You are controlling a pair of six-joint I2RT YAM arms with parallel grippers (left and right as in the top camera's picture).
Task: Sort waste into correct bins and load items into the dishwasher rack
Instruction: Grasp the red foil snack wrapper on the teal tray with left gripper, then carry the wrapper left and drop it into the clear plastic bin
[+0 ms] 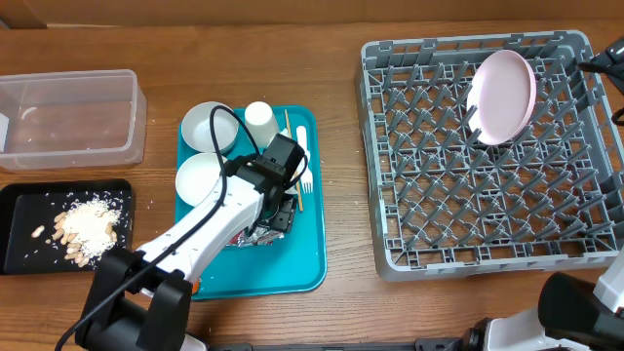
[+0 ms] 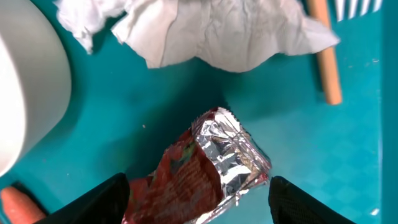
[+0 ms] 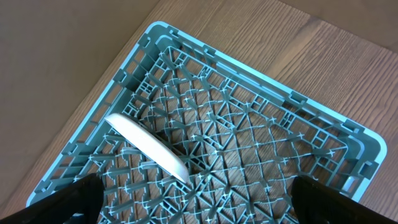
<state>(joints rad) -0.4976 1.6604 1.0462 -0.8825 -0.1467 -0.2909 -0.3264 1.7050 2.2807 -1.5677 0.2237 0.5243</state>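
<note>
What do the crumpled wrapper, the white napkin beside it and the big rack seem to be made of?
Foil wrapper: likely metallised film, shiny silver with printed red, sharply creased.
Napkin: soft matte paper, by its ragged edges and gentle folds.
Dishwasher rack: probably moulded plastic, dull grey, with an even lattice and pegs.

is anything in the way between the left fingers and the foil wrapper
Nothing visible does. The foil wrapper lies uncovered on the teal tray, between the open fingers of the left gripper. The napkin lies beyond it, apart.
</note>
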